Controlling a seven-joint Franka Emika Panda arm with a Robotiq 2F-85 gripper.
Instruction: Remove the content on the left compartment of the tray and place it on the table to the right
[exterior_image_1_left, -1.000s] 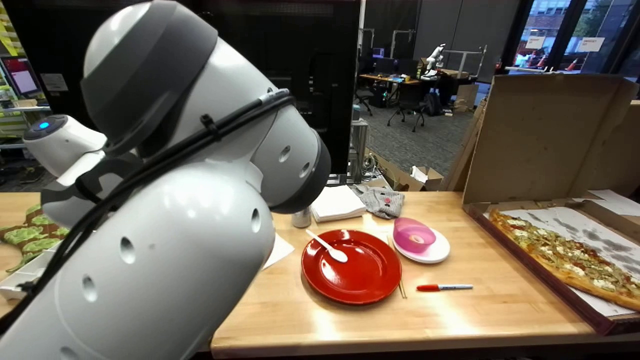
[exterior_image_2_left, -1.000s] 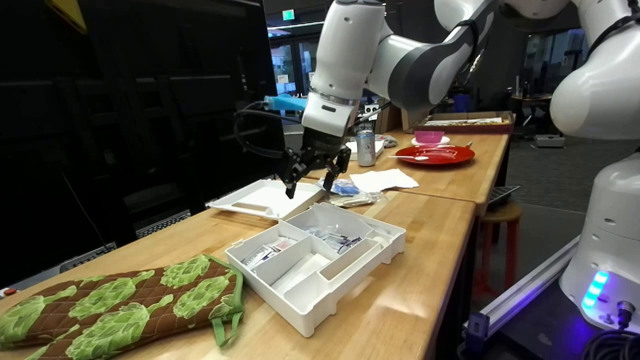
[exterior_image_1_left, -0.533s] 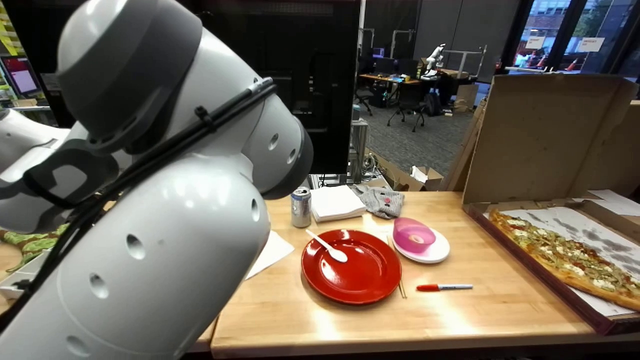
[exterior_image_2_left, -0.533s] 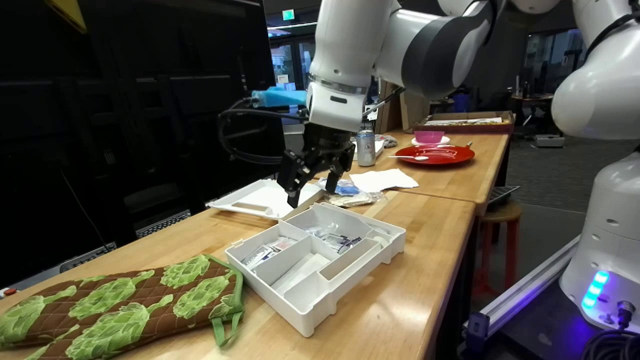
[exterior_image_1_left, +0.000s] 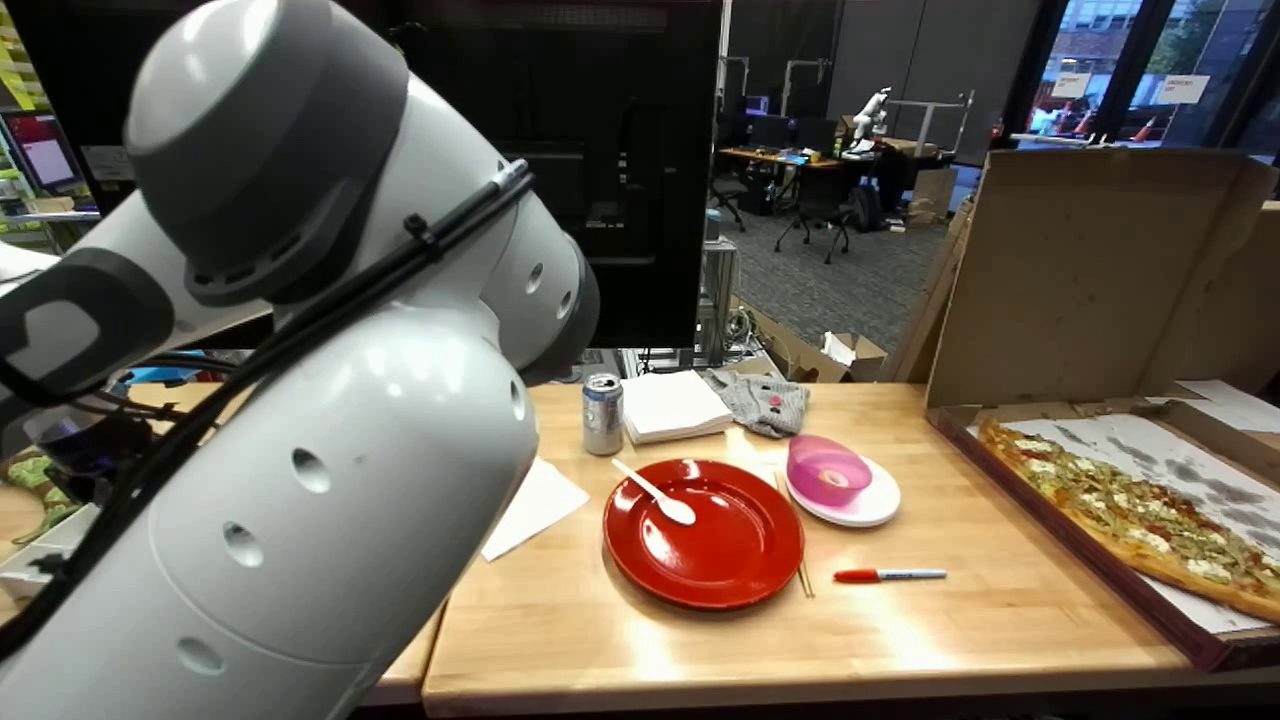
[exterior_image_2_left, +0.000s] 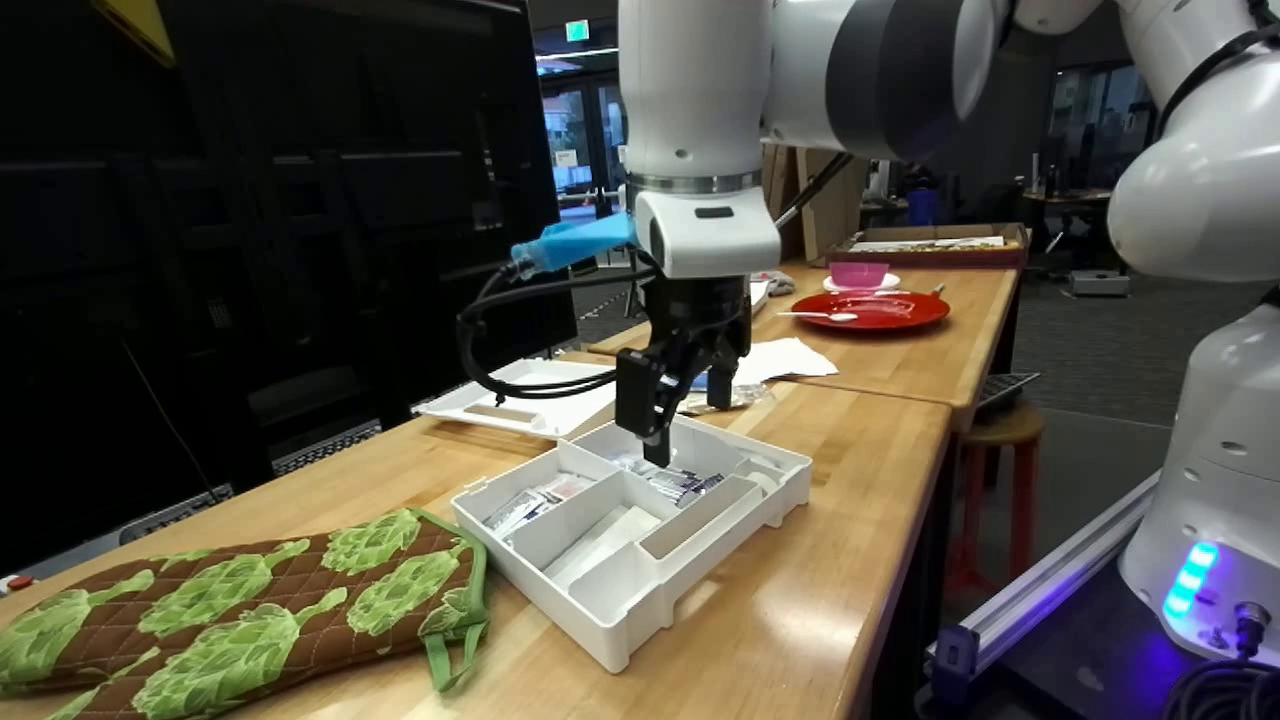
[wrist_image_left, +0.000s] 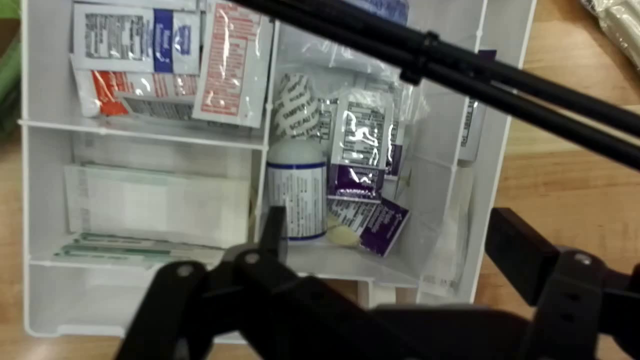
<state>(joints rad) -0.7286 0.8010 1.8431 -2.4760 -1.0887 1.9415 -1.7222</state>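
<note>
Our fingers (wrist_image_left: 520, 252) stand wide apart over the tray (wrist_image_left: 47, 200), holding nothing. To their left, in two compartments (wrist_image_left: 145, 134), lie sachets (wrist_image_left: 170, 57) farther ahead and flat white packets (wrist_image_left: 157, 205) nearer; which is meant we cannot tell. Both should prove light, limp and slick, so we'd pinch a raised edge. Ahead of the fingers, the large compartment (wrist_image_left: 345, 262) holds a stiffer-looking bottle (wrist_image_left: 296, 200) and purple packets (wrist_image_left: 362, 145).

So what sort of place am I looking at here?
Probably a robotics lab or workshop. A white robot arm extends over the wooden table; in the background of an exterior view stands what looks like a second robot arm, near dark computer monitors.
</note>
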